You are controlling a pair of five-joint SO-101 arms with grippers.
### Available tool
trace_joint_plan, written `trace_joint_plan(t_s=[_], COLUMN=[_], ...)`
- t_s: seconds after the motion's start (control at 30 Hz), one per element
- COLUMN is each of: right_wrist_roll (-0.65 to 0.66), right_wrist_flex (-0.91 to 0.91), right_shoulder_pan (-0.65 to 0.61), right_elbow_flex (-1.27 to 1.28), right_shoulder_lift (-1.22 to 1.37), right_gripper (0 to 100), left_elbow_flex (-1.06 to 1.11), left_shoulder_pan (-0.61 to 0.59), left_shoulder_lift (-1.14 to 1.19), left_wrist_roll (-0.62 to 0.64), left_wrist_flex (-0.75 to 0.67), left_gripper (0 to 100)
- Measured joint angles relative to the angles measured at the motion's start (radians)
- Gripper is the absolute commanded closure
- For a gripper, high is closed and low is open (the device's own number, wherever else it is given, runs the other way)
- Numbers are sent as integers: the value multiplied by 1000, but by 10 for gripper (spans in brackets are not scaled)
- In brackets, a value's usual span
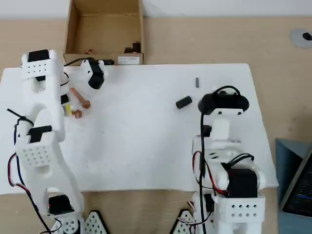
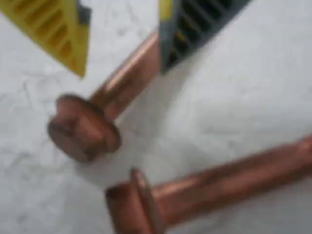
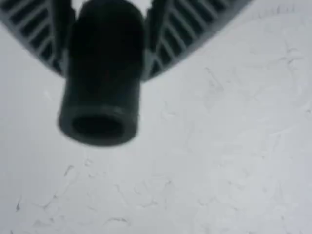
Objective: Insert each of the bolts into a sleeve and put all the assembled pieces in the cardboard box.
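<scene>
Two copper bolts lie side by side on the white mat (image 1: 146,146) at the left, one (image 1: 79,97) (image 2: 85,129) beyond the other (image 1: 74,113) (image 2: 209,187). My left gripper (image 2: 122,66) (image 1: 67,105) stands open low over them, its yellow fingers (image 2: 58,34) straddling the first bolt's shank. My right gripper (image 3: 105,73) is shut on a black sleeve (image 3: 100,92), whose open end faces the camera. In the high view a black sleeve (image 1: 184,102) shows just left of the right arm's black head (image 1: 223,102). The cardboard box (image 1: 70,34) stands at the back left.
Inside the box lie a dark assembled piece (image 1: 133,48) and a copper piece (image 1: 89,51). A small dark rod (image 1: 197,82) rests on the mat behind the right arm. A laptop (image 1: 297,185) sits at the right edge.
</scene>
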Motion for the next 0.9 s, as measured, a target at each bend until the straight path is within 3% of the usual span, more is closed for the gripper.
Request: trace_joint_plan(t_s=[0.33,0.5,0.9], right_wrist_roll=[0,0,0], right_wrist_flex=[0,0,0], right_shoulder_pan=[0,0,0], right_elbow_flex=[0,0,-49], right_shoulder_lift=[0,0,0], right_gripper=[989,989,989], left_elbow_flex=[-34,-48,-52], left_shoulder_pan=[17,32,60], left_shoulder_lift=[109,130,115], left_wrist_roll=[0,0,58], left_wrist_flex=[6,14,94], left_gripper=[891,1000,997])
